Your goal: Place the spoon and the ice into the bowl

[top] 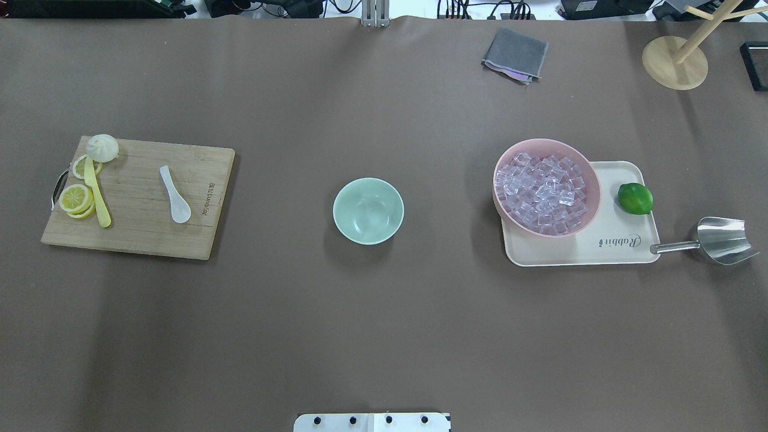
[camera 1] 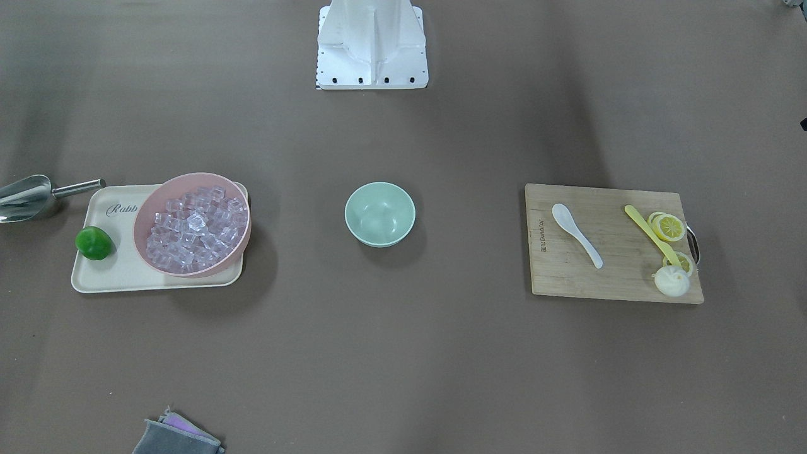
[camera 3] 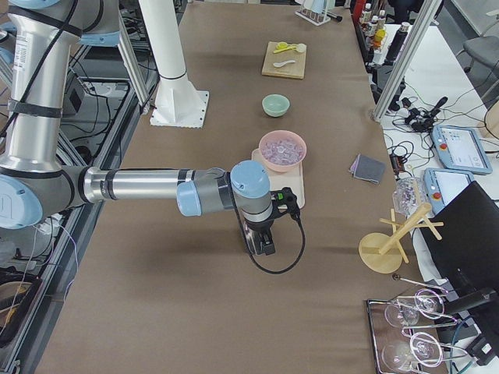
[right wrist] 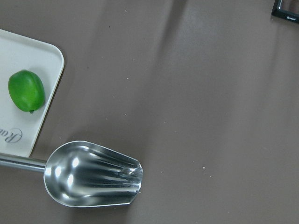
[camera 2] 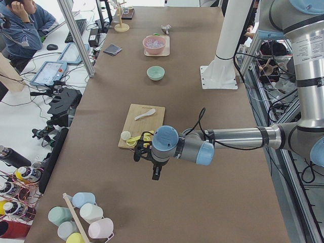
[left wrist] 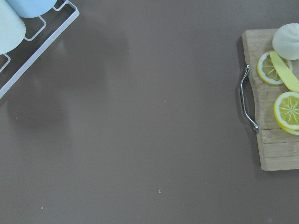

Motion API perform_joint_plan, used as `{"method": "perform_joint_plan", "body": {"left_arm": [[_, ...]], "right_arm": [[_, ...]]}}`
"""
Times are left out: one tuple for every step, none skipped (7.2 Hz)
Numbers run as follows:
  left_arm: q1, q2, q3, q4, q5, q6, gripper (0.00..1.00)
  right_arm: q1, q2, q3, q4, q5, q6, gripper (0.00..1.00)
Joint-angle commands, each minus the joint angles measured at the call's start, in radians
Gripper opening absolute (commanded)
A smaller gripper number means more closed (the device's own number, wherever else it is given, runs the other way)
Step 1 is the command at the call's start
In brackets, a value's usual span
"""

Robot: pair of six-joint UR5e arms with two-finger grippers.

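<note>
The white spoon (camera 1: 575, 233) lies on a wooden cutting board (camera 1: 567, 277) on my left side; it also shows in the overhead view (top: 174, 194). The mint-green bowl (camera 1: 380, 213) stands empty at the table's middle (top: 368, 210). Many clear ice cubes (camera 1: 195, 230) fill a pink bowl (top: 591, 180) on my right. My left gripper (camera 2: 155, 172) hangs over the table beyond the board's end, away from the spoon. My right gripper (camera 3: 265, 245) hangs beyond the tray, near the metal scoop. I cannot tell whether either is open or shut.
The pink bowl and a lime (camera 1: 94, 243) sit on a cream tray (camera 1: 101, 277). A metal scoop (top: 723, 240) lies beside the tray. A yellow utensil (camera 1: 649, 232), lemon slices (camera 1: 668, 227) and a white bun (camera 1: 670, 280) share the board. A grey cloth (top: 515, 54) lies far off.
</note>
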Motion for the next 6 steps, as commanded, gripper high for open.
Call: {"method": "perform_joint_plan", "body": {"left_arm": [[0.004,-0.005,-0.012,-0.083,-0.036,-0.165,0.98],[0.013,-0.033,-0.021,-0.182,-0.029,-0.314,0.98],[0.057,-0.076,-0.020,-0.231,-0.009,-0.415,0.98],[0.123,-0.153,-0.020,-0.227,0.040,-0.572,0.98],[0.212,-0.211,-0.020,-0.229,0.072,-0.729,0.98],[0.293,-0.257,-0.022,-0.229,0.112,-0.814,0.98]], "right_arm": [[-0.030,0.007,0.005,0.103,0.008,0.189,1.00],[-0.088,0.024,0.005,0.193,0.001,0.355,1.00],[-0.144,0.068,0.016,0.215,0.007,0.553,1.00],[-0.217,0.112,0.037,0.217,-0.004,0.717,1.00],[-0.263,0.152,0.051,0.217,-0.013,0.828,1.00],[-0.328,0.185,0.082,0.215,-0.065,0.955,1.00]]}}
